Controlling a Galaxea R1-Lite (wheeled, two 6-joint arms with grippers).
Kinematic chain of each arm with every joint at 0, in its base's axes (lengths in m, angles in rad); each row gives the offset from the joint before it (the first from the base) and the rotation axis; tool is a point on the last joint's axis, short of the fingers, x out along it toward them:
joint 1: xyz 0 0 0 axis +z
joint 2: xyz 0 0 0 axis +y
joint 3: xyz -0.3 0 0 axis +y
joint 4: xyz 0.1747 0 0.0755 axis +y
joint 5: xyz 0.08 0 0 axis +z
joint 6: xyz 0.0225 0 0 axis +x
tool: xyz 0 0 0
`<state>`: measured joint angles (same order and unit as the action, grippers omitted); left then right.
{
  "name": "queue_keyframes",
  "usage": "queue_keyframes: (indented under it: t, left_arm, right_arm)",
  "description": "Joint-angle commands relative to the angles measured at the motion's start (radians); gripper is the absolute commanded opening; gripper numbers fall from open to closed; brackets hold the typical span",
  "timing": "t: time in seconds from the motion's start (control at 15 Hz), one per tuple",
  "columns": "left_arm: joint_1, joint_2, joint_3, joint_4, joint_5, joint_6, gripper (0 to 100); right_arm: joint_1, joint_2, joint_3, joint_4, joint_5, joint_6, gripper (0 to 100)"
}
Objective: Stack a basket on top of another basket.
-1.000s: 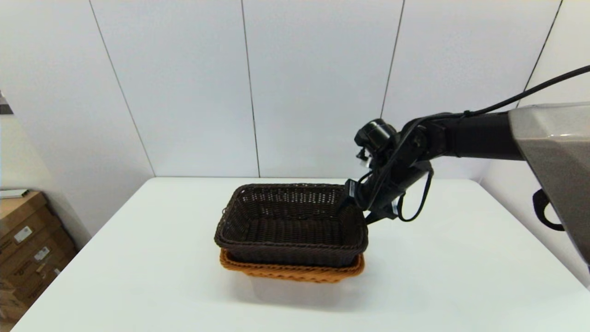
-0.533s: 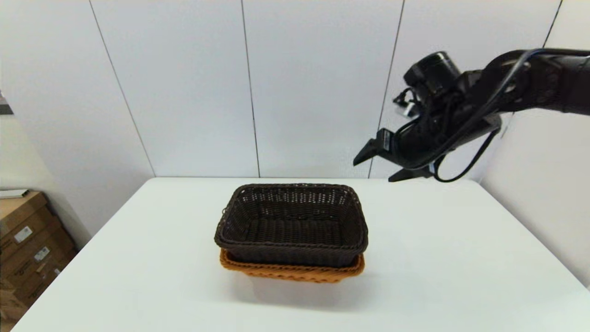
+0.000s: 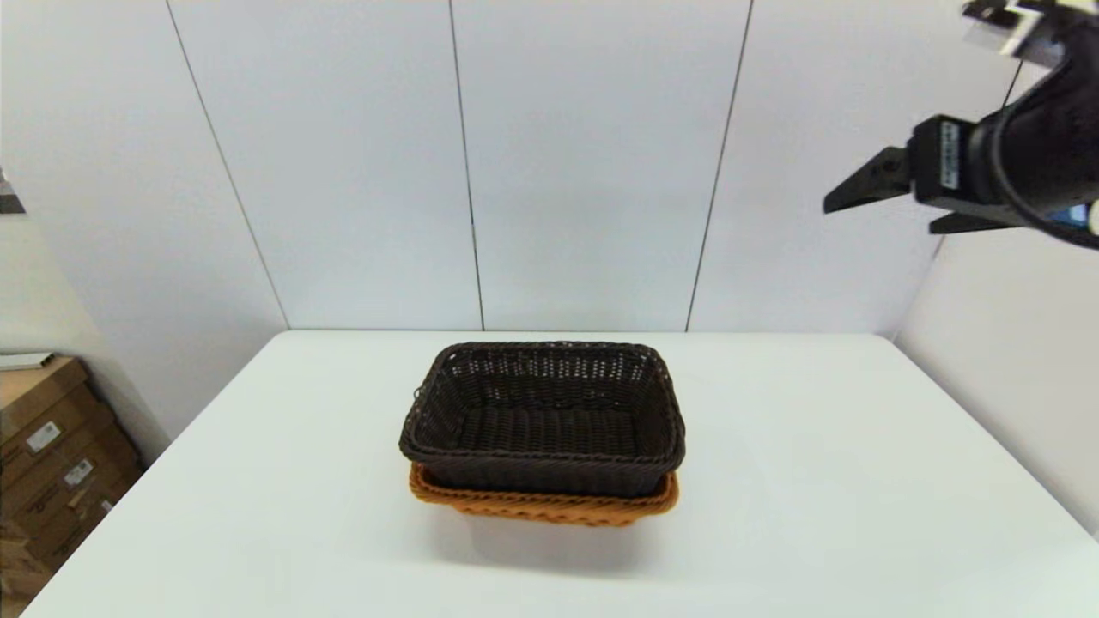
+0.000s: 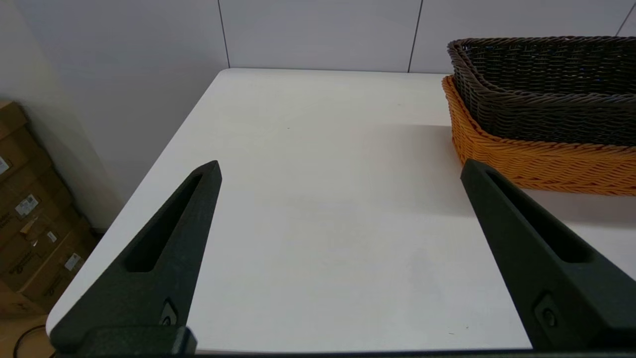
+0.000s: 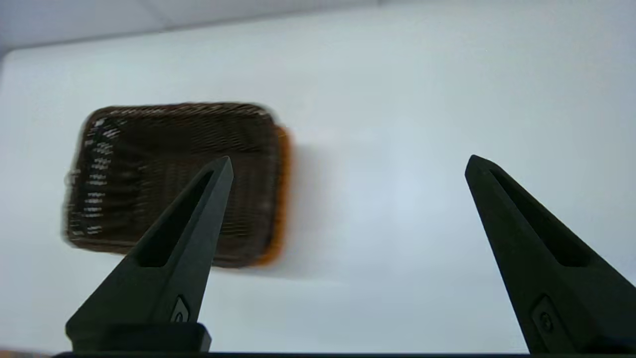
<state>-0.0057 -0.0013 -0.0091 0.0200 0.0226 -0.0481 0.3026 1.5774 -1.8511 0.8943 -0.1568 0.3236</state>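
The dark brown rectangular woven wicker basket [image 3: 543, 419] sits nested in the orange-tan rectangular woven wicker basket [image 3: 543, 506] at the centre of the head view, long axis running left to right across the frame. Only a strip of orange rim shows below the dark braided edge, so the stack looks done to me.

Nearest in, at the lower left and out of the head view, the left gripper [image 4: 338, 169] hangs low over the white table [image 3: 816, 481], its two black fingers spread wide with nothing between them. The baskets lie just off to its right in the wrist picture, near but not touching.

Farther out, up in the top right corner of the head frame, there's the right gripper [image 3: 884, 202], jaws apart and empty, well clear and high above the table. From it the baskets lie down and to the left, well apart. The left gripper is the nearer one, though I'd say neither needs to reach in.
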Motion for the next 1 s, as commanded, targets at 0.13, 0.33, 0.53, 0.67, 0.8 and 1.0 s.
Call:
queue_keyframes:
  t: [0.13, 0.33, 0.53, 0.67, 0.8, 1.0]
  left_arm:
    - [0.000, 0.000, 0.000, 0.000, 0.000, -0.001, 100]
    - [0.000, 0.000, 0.000, 0.000, 0.000, -0.001, 100]
    - [0.000, 0.000, 0.000, 0.000, 0.000, -0.001, 100]
    - [0.000, 0.000, 0.000, 0.000, 0.000, -0.001, 100]
    - [0.000, 0.000, 0.000, 0.000, 0.000, -0.001, 100]
    - [0.000, 0.000, 0.000, 0.000, 0.000, -0.001, 100]
  right_arm:
    - [-0.006, -0.536, 0.181, 0.075, -0.231, -0.129, 100]
    - [-0.022, -0.761, 0.291, 0.080, -0.236, -0.170, 100]
    - [-0.180, -0.961, 0.457, 0.083, -0.227, -0.242, 100]
    - [-0.240, -1.064, 0.529, 0.081, -0.227, -0.255, 100]
    - [-0.272, -1.176, 0.584, 0.078, -0.230, -0.290, 100]
    - [-0.310, -1.361, 0.694, 0.075, -0.231, -0.348, 100]
